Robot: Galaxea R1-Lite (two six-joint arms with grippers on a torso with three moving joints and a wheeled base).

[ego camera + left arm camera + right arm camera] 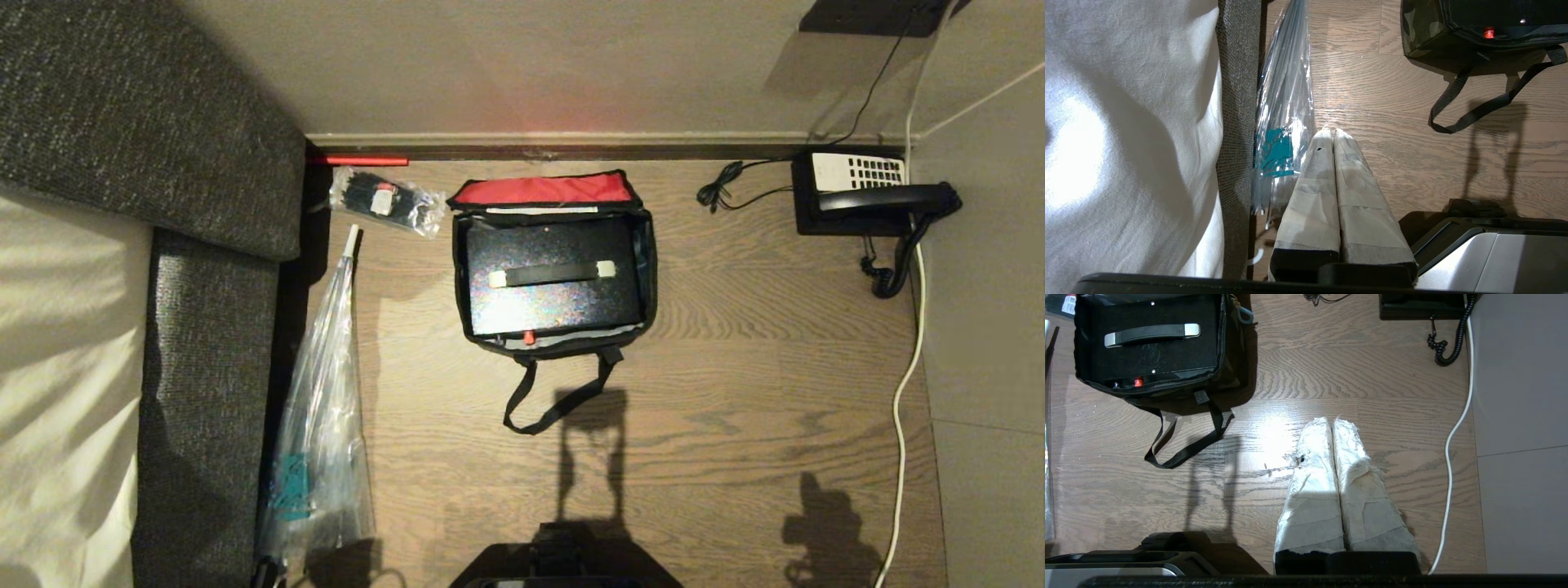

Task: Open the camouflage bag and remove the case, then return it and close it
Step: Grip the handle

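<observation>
The camouflage bag [649, 269] stands open on the wooden floor, its red-lined lid [544, 189] folded back toward the wall and a black strap handle [555, 392] lying in front. Inside lies the case [551, 282], flat, black and speckled, with a black top handle [551, 273] that has white ends. Both arms hang parked, out of the head view. My left gripper [1329, 131] is shut and empty above bare floor, short of the bag [1419, 28]. My right gripper [1330, 419] is also shut and empty, off the bag's [1237, 355] front corner, with the case [1151, 347] in sight.
A grey sofa [163, 163] with a white cover lines the left. A long clear folded umbrella [322, 408] and a small clear packet [388, 200] lie beside it. A black telephone [873, 196] with coiled cord sits at the back right, and a white cable [902, 408] trails along the floor.
</observation>
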